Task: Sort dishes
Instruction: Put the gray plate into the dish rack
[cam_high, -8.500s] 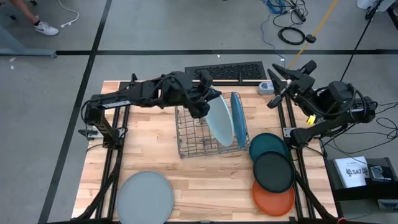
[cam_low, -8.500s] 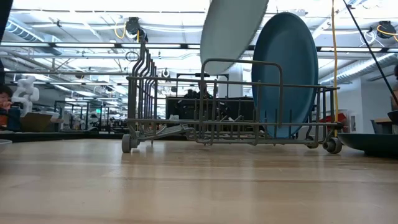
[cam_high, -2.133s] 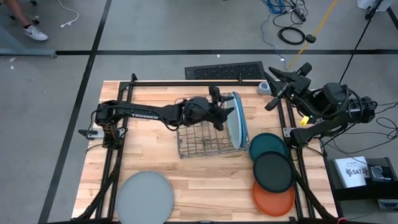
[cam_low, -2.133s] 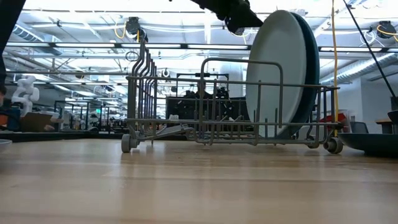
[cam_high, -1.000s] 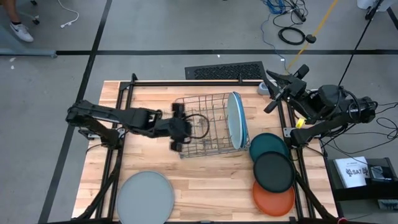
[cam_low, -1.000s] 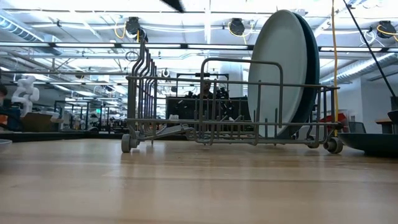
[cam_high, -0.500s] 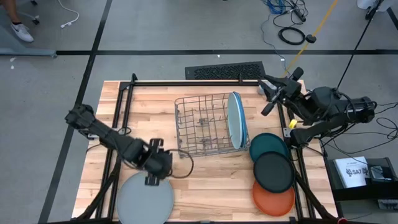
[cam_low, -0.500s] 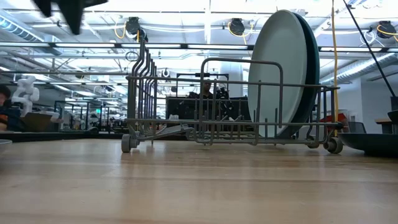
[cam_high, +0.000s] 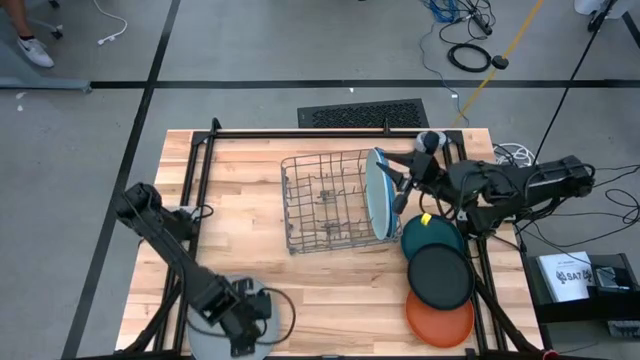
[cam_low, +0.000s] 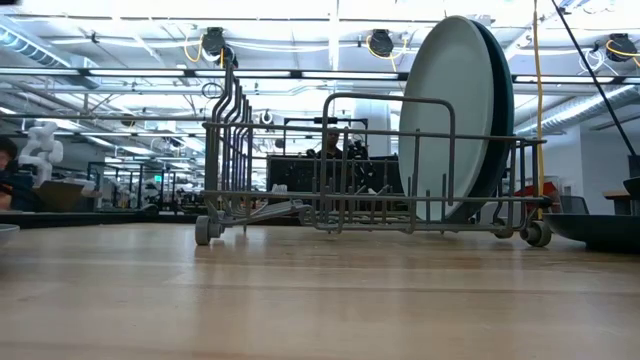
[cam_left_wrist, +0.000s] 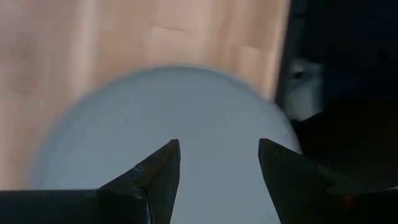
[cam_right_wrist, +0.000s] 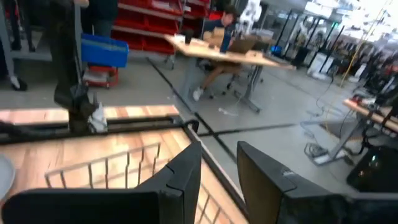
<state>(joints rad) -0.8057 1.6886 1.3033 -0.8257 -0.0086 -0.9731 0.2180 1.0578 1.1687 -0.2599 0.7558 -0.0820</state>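
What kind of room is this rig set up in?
Probably a robotics lab or workshop: exposed ceiling ducts and lights, a bare concrete floor with loose cables, and red shelving beside work desks beyond the table.

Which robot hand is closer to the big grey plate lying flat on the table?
The left gripper. It hovers right over the big round grey plate, fingers open. The right gripper is far across the table, beside the wire dish rack.

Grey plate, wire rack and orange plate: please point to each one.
grey plate (cam_high: 215, 305): high view, bare left part.
wire rack (cam_high: 300, 240): high view, front rim.
orange plate (cam_high: 440, 320): high view, its middle.
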